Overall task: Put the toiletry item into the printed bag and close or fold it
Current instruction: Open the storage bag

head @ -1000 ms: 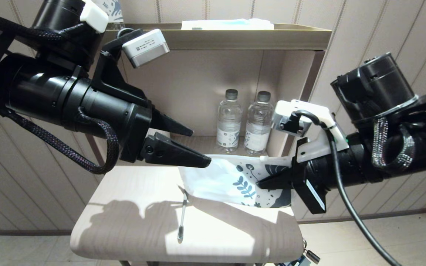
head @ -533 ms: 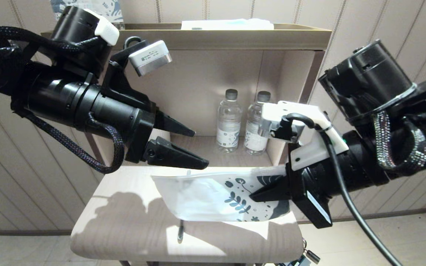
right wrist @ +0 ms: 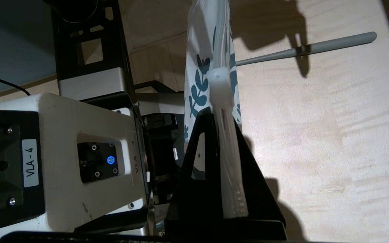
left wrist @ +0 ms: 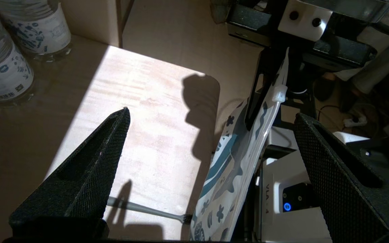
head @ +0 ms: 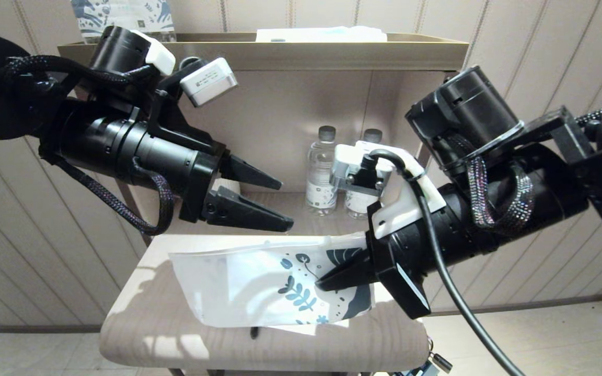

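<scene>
The printed bag (head: 259, 287), white with blue leaf prints, hangs upright just above the small table (head: 139, 334), its zip edge on top. My right gripper (head: 323, 281) is shut on the bag's right end; the right wrist view shows its fingers clamped on the zip strip (right wrist: 228, 162) beside the slider (right wrist: 218, 81). The toothbrush (right wrist: 309, 49) lies flat on the table behind the bag. In the head view only its dark tip (head: 253, 332) shows below the bag. My left gripper (head: 286, 206) hovers open just above the bag's top edge, holding nothing.
Two water bottles (head: 323, 175) stand in the shelf niche behind the table, the right one partly hidden by my right wrist. A blue-patterned wrapped item (head: 123, 13) sits on the shelf top (head: 332, 52). The table's front edge is close below the bag.
My right gripper has carried the bag leftward and slightly lower, over the toothbrush, which is now mostly hidden in the head view. The left arm has shifted a little toward the middle and stays open.
</scene>
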You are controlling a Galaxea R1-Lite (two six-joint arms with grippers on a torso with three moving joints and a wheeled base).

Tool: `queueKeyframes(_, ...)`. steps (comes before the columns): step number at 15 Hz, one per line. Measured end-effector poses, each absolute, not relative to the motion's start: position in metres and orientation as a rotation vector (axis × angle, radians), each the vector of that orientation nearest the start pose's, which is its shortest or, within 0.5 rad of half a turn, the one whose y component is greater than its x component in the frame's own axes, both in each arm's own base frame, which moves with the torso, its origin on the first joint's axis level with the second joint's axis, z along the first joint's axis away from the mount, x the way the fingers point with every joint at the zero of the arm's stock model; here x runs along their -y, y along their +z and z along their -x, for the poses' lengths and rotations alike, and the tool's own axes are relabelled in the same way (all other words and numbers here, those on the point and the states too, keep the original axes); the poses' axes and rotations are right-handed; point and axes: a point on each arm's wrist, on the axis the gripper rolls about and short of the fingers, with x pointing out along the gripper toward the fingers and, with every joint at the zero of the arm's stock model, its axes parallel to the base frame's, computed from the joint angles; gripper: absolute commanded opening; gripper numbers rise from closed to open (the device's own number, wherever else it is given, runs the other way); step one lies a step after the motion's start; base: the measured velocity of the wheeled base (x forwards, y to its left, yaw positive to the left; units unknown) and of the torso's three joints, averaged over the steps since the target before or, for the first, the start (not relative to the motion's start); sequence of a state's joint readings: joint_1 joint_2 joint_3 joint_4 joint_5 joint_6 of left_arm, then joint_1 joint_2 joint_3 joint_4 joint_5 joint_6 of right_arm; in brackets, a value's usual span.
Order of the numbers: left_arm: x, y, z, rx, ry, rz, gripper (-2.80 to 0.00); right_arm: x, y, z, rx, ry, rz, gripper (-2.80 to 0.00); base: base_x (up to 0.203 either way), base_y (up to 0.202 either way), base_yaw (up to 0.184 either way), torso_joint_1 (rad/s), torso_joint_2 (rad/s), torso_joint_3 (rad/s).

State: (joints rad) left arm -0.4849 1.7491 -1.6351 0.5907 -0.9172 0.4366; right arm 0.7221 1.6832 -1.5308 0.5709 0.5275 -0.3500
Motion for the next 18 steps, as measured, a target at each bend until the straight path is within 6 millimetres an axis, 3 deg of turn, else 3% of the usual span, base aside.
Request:
queueKeyframes(13, 0.16, 0.283, -0.27, -0.429, -1.512, -0.153, 0.0, -0.212, 0.277, -0.223, -0.545, 1.387, 0.292, -2.8, 0.0, 0.0, 0.0, 0.0, 0.0, 0.0)
queueKeyframes(18, 0.159, 0.285, -0.266, -0.386, -1.627, -0.109, 0.0, -0.216, 0.274, -0.229, -0.547, 1.423, 0.266, -2.8, 0.0, 0.0, 0.0, 0.0, 0.0, 0.0)
